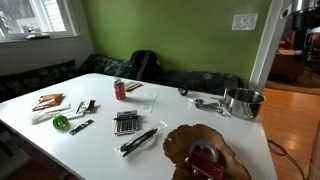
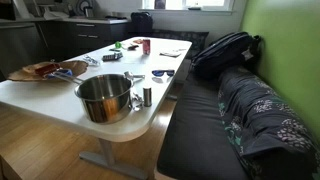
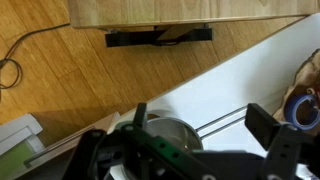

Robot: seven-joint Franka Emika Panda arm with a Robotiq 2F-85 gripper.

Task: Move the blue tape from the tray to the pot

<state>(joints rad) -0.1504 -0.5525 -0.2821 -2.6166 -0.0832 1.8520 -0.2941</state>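
In the wrist view my gripper [image 3: 200, 125] is open and empty, high above the table edge. The steel pot [image 3: 168, 133] lies right below it, partly hidden by the gripper body, with its wire handle [image 3: 220, 122] pointing right. The blue tape [image 3: 301, 110] lies on the dark brown tray [image 3: 308, 68] at the right edge of that view. Both exterior views show the pot [image 1: 243, 102] [image 2: 104, 96] and the tray [image 1: 190, 142] [image 2: 40, 72]. A red object [image 1: 206, 162] sits on the tray. I can make out the tape in the exterior views.
A red can [image 1: 119, 90], a calculator [image 1: 126, 122], a green object [image 1: 61, 121] and small tools lie on the white table. Metal cups [image 1: 200, 100] sit near the pot. A black backpack [image 2: 225, 50] rests on the bench. Wooden floor lies beyond the table edge.
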